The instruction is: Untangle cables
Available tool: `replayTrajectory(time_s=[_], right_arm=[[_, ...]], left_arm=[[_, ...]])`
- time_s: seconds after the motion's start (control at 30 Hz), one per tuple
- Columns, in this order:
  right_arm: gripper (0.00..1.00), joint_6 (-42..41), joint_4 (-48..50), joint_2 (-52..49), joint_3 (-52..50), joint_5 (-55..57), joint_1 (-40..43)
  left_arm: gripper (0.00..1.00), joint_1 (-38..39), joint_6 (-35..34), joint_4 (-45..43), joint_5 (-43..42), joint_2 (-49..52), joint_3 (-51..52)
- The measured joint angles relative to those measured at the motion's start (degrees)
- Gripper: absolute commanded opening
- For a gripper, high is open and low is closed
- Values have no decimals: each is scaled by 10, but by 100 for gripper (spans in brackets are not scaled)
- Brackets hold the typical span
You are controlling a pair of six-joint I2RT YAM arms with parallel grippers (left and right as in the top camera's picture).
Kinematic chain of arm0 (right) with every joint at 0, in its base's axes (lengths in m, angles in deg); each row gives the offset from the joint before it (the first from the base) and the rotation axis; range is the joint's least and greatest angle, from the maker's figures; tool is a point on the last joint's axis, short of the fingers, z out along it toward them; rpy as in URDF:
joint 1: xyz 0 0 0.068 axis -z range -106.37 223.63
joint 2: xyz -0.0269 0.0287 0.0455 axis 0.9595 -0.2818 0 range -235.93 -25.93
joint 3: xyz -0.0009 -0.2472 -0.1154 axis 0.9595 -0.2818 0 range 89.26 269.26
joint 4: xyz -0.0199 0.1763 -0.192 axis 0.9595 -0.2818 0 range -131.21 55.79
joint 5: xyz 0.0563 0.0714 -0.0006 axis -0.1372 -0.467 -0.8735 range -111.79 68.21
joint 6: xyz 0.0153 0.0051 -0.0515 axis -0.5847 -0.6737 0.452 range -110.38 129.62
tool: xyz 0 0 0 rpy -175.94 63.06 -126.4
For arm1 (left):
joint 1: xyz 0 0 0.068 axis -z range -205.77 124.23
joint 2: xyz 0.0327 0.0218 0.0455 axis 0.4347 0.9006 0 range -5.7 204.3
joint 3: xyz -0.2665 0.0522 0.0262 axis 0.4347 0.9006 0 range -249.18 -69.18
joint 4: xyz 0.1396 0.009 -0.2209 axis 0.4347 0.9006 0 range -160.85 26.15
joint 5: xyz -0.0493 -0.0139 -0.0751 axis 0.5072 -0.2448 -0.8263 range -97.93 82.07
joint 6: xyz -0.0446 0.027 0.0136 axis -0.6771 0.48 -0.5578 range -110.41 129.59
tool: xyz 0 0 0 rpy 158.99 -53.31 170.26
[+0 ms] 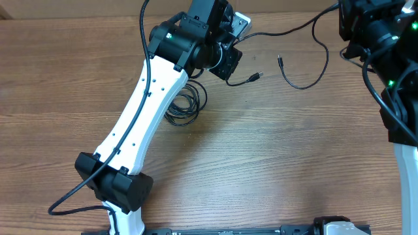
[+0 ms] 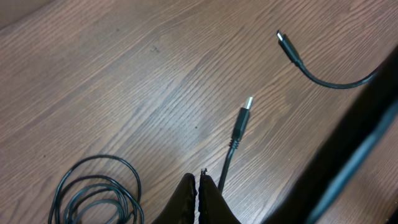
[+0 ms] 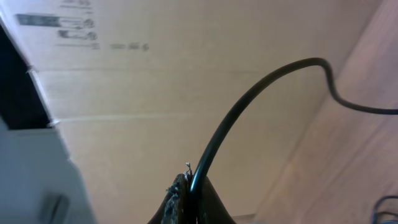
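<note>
The cables lie partly on the wooden table. A coiled bundle (image 1: 186, 116) sits beside my left arm and shows at the lower left of the left wrist view (image 2: 127, 165). One loose cord ends in a silver-tipped plug (image 1: 257, 76) (image 2: 242, 118) and runs down just right of my left gripper (image 2: 200, 180). That gripper is shut, with nothing visible between its tips. A second cord with a small plug end (image 1: 280, 62) (image 2: 287, 45) curves away toward the top right. My right gripper (image 3: 189, 180) is shut on a black cable (image 3: 249, 99) that arcs up and to the right.
My left arm (image 1: 150, 98) stretches diagonally from the front left to the back centre, covering part of the coil. The right arm (image 1: 392, 78) stands at the right edge. A cardboard wall (image 3: 155, 93) fills the right wrist view.
</note>
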Motion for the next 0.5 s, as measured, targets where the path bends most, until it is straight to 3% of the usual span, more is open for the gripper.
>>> replayTrajectory(time_s=[0.2, 0.27, 0.37, 0.43, 0.5], right_arm=[[4, 39, -43, -4, 0, 38, 1], [4, 61, -53, -8, 0, 45, 1], [4, 89, -71, -16, 0, 51, 1], [4, 108, -82, -21, 0, 54, 1], [4, 126, -90, -28, 0, 56, 1]], left_arm=[[6, 0, -11, 12, 0, 0, 0], [15, 0, -23, 15, 0, 0, 0], [15, 0, -50, 21, 0, 0, 0], [4, 0, -68, 24, -4, 0, 0], [4, 0, -76, 26, -12, 0, 0]])
